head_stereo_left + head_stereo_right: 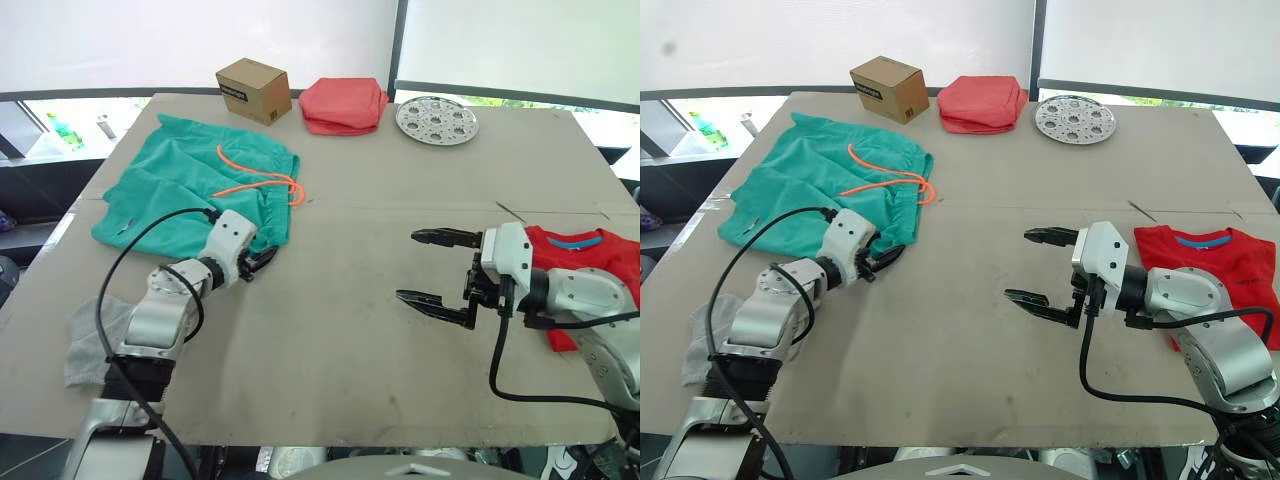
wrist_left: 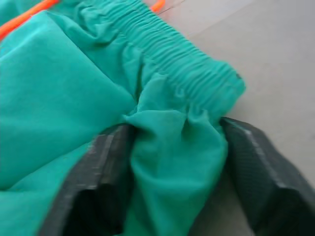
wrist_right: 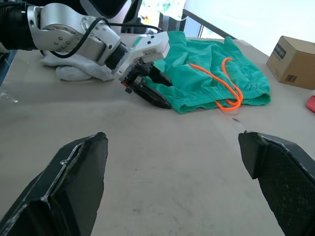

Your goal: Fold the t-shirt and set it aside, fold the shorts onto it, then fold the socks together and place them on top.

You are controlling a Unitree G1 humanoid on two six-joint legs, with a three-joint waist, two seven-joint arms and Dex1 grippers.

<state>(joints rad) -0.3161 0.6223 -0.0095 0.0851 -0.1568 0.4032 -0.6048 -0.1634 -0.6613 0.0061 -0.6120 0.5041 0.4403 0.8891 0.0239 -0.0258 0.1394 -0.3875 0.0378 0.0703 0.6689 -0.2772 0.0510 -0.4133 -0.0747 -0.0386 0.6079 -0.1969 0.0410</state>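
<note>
The teal shorts (image 1: 180, 190) lie spread at the table's left rear, their orange drawstring (image 1: 262, 182) looped over the gathered waist. My left gripper (image 1: 262, 260) sits at the near waist corner, and the left wrist view shows bunched teal fabric (image 2: 172, 147) pinched between its fingers. My right gripper (image 1: 408, 266) hangs open over bare table at centre right, holding nothing. Beside and partly under the right arm lies the red t-shirt (image 1: 590, 255), blue neck band showing. The light grey socks (image 1: 90, 335) rest in a heap near the left front edge, beside my left arm.
Along the table's far edge stand a cardboard box (image 1: 253, 90), a folded salmon-pink cloth (image 1: 343, 103) and a round perforated metal disc (image 1: 436, 120). The brown tabletop (image 1: 330, 340) is bare between the two arms.
</note>
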